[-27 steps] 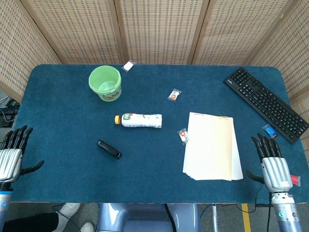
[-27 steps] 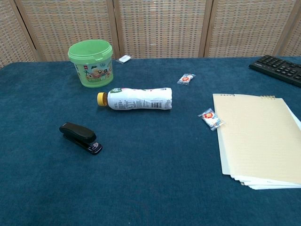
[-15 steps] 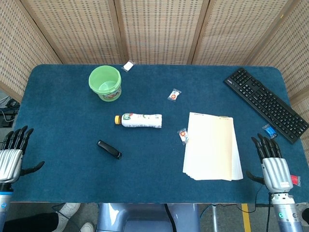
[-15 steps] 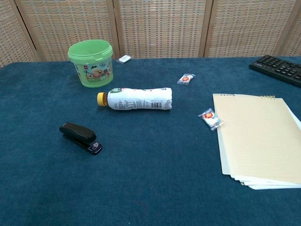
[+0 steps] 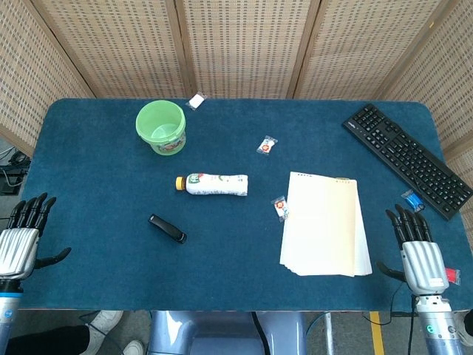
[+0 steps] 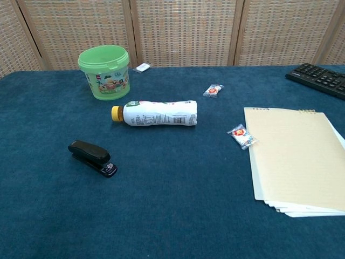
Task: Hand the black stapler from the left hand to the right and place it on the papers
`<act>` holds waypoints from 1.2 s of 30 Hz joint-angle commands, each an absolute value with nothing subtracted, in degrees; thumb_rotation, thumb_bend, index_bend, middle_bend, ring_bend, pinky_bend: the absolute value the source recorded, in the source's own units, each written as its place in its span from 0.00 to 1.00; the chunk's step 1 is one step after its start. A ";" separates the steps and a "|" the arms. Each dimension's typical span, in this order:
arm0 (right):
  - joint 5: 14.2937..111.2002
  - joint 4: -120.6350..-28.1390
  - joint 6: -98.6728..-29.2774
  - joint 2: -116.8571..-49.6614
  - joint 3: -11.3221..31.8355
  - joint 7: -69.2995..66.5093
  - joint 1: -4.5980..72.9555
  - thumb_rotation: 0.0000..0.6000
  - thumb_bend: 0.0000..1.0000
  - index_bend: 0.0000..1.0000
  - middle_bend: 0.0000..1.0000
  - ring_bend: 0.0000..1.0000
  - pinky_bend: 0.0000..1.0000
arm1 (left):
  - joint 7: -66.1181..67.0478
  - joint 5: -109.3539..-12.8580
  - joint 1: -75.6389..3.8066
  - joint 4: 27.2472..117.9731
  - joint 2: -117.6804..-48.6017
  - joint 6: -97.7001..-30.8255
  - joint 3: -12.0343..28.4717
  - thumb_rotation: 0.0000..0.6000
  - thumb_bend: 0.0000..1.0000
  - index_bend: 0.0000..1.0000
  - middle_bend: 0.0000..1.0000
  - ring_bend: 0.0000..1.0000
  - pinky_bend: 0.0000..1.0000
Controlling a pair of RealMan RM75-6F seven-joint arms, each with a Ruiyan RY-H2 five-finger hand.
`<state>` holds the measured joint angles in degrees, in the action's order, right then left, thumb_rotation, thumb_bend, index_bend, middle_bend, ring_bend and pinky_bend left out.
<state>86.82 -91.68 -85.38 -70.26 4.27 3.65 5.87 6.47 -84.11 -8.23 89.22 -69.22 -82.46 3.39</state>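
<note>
Head view. My left hand (image 5: 18, 248) sits at the near left edge of the blue felt-covered worktop (image 5: 96, 163), fingers spread apart and holding nothing. My right hand (image 5: 417, 251) sits at the near right edge, likewise spread and empty. The small black plastic stapler (image 5: 167, 228) lies flat on the felt, left of centre, touching nothing. It lies to the right of the left hand and a little farther from me, well apart from it; the left hand is clearly the nearer of the two. Its long axis runs diagonally, far-left to near-right. The stack of cream paper sheets (image 5: 326, 224) lies flat right of centre, near the right hand, its sheets slightly fanned at the near edge.

Chest view. Neither hand shows here. The stapler (image 6: 92, 157) is smooth and glossy, rounded at the far-left end, with a bit of metal showing at the near-right tip. The papers (image 6: 295, 159) look matte and thin. A white plastic bottle with a yellow cap (image 6: 156, 113) lies on its side just beyond the stapler, apart from it. My judgement: the reach should go rightward and forward, fingers set across the diagonal body.
</note>
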 commanded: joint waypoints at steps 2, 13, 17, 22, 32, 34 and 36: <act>86.61 -91.55 -85.21 -70.29 4.31 3.54 5.90 1.00 0.02 0.08 0.00 0.00 0.00 | 6.14 -84.71 -8.58 89.17 -69.33 -82.66 3.53 1.00 0.19 0.07 0.00 0.01 0.11; 86.10 -91.37 -84.73 -70.38 4.44 3.17 6.04 1.00 0.02 0.08 0.00 0.00 0.00 | 6.57 -83.91 -15.43 87.58 -68.67 -73.03 5.20 1.00 0.20 0.22 0.05 0.13 0.22; 85.96 -91.28 -84.56 -70.41 4.45 3.04 6.10 1.00 0.02 0.09 0.00 0.00 0.00 | 6.35 -83.65 -19.22 87.73 -68.16 -68.26 6.16 1.00 0.21 0.26 0.09 0.16 0.26; 85.77 -91.22 -84.49 -70.36 4.55 2.75 6.12 1.00 0.02 0.09 0.00 0.00 0.00 | 7.65 -83.12 -22.77 88.74 -67.99 -63.55 6.56 1.00 0.22 0.31 0.14 0.20 0.28; 85.28 -91.15 -84.35 -70.01 4.83 1.62 6.13 1.00 0.02 0.09 0.00 0.00 0.00 | 14.73 -81.02 -28.33 88.97 -71.54 -57.10 6.96 1.00 0.23 0.36 0.19 0.23 0.30; 85.22 -91.16 -84.34 -69.93 4.89 1.41 6.14 1.00 0.02 0.09 0.00 0.00 0.00 | 16.81 -79.53 -29.18 89.22 -72.56 -56.03 7.09 1.00 0.23 0.36 0.19 0.23 0.30; 85.19 -91.20 -84.37 -69.80 4.91 1.13 6.10 1.00 0.02 0.09 0.00 0.00 0.00 | 18.91 -77.93 -30.04 89.48 -73.65 -55.03 7.15 1.00 0.24 0.36 0.20 0.24 0.30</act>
<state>85.20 -91.19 -84.37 -69.82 4.91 1.15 6.11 16.97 -79.60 -28.84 89.24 -72.30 -56.38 6.97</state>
